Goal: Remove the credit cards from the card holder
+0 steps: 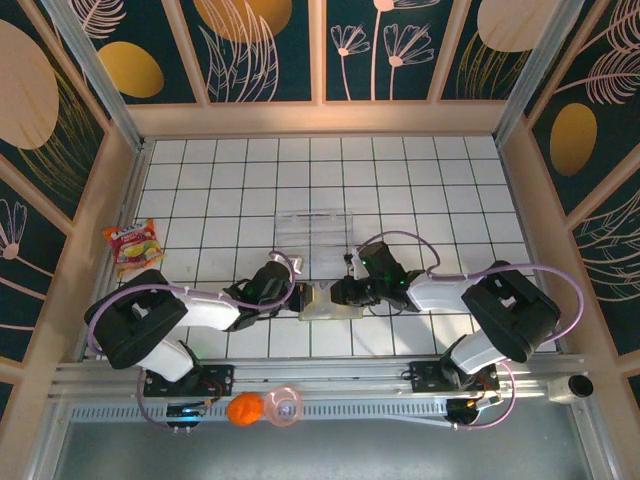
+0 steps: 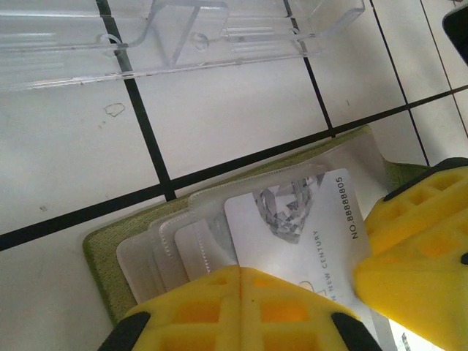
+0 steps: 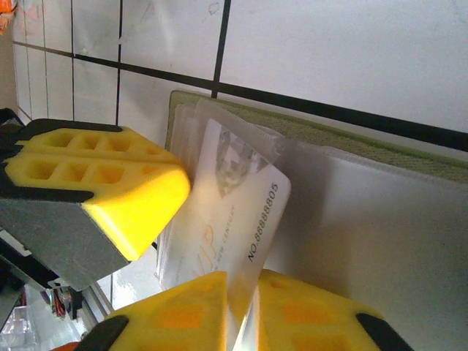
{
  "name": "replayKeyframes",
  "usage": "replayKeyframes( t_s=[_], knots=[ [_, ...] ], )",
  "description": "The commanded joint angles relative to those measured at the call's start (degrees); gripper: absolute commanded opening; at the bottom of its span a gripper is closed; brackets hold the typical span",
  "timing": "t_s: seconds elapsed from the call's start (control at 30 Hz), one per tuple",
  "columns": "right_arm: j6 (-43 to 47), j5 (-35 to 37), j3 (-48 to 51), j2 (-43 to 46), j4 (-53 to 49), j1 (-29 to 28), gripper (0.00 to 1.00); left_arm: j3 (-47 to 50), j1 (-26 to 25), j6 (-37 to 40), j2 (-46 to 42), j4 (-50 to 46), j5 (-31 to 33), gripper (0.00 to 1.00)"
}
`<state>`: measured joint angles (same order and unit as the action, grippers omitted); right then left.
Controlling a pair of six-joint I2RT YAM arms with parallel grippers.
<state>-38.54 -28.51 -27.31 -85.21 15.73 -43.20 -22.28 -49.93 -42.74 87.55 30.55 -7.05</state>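
Closing on the near edge of a white card [image 3: 248, 197], the right gripper [image 3: 245, 311] is bringing its fingers nearly together on it. The card is sitting half inside a pocket of the open wallet [image 2: 99, 250], its near edge between that gripper's fingers. The left gripper [image 2: 238, 292], fully closed, is bearing on the wallet's opposite side. I cannot tell whether it is clamping anything. No card is out yet.

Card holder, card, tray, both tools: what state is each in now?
card holder: open flat on the tiles, pockets up
credit card: partly out of its pocket, one end between closing fingers
right tool: closing on the credit card
left tool: shut, tip at the card holder
clear plastic tray: on the tiles, apart from the card holder
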Motion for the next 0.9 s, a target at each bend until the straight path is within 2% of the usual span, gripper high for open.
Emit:
replayKeyframes(
  t_s=[0.0, 0.2, 0.5, 0.87],
  knots=[
    [-0.74, 0.73, 1.19, 2.04, 1.31, 0.48, 0.11, 1.72, -0.25, -0.68, 1.21, -2.42, -1.04, 0.03],
    [-0.81, 1.53, 2.91, 3.79, 0.37, 0.64, 0.0, 2.05, -0.21, -0.86, 1.31, -2.42, -1.02, 0.0],
    [-0.04, 2.72, 5.4, 6.02, -1.81, 2.15, 0.0, 2.43, -0.24, -0.53, 0.24, -3.09, -0.68, 0.0],
    [2.16, 0.54, 7.02, 8.57, -2.36, 4.0, 0.0, 2.47, -0.11, 0.14, 0.04, -3.07, -1.51, 0.0]
  ],
)
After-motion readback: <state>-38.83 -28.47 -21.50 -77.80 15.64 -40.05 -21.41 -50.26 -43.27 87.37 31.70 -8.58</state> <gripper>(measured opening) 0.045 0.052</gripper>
